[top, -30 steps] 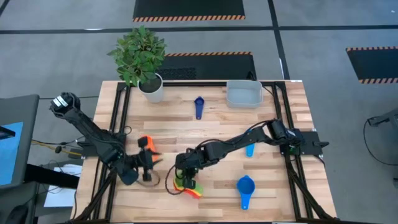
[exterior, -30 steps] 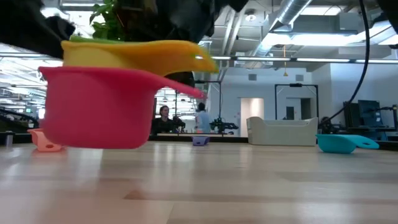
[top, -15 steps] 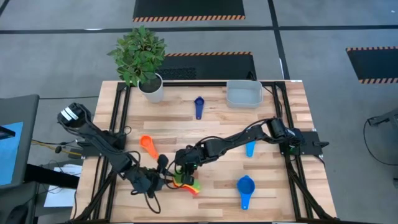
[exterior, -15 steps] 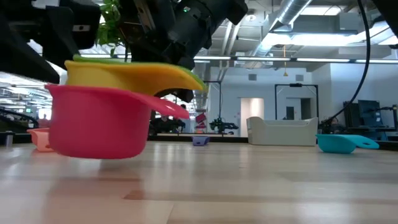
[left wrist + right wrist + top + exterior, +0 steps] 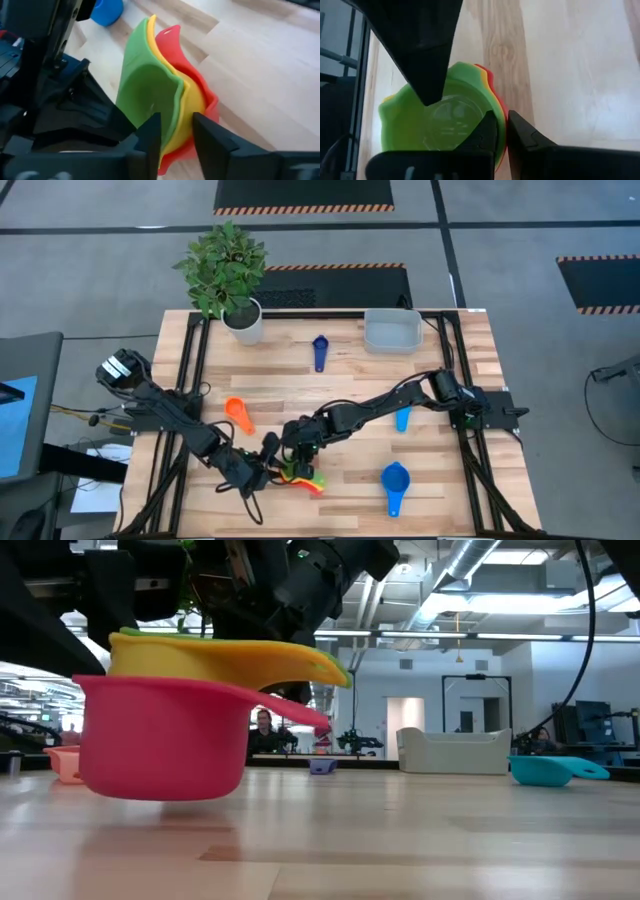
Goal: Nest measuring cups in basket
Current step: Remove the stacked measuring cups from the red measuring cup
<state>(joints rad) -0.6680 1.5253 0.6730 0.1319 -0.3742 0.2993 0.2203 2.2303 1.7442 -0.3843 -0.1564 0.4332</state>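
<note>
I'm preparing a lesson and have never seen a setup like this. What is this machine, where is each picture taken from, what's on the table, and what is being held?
Two dark robot arms work at a wooden table. One picture looks straight down, one looks level across the tabletop, and two come from cameras on the arms' wrists.

On the table lie an orange cup, a dark blue cup, a light blue cup, a blue cup, a grey-blue basket and a potted plant.

The right gripper is shut on the rim of a nested stack of cups: green inside yellow inside red, held just above the table. The left gripper straddles the same rim from the other side.
</note>
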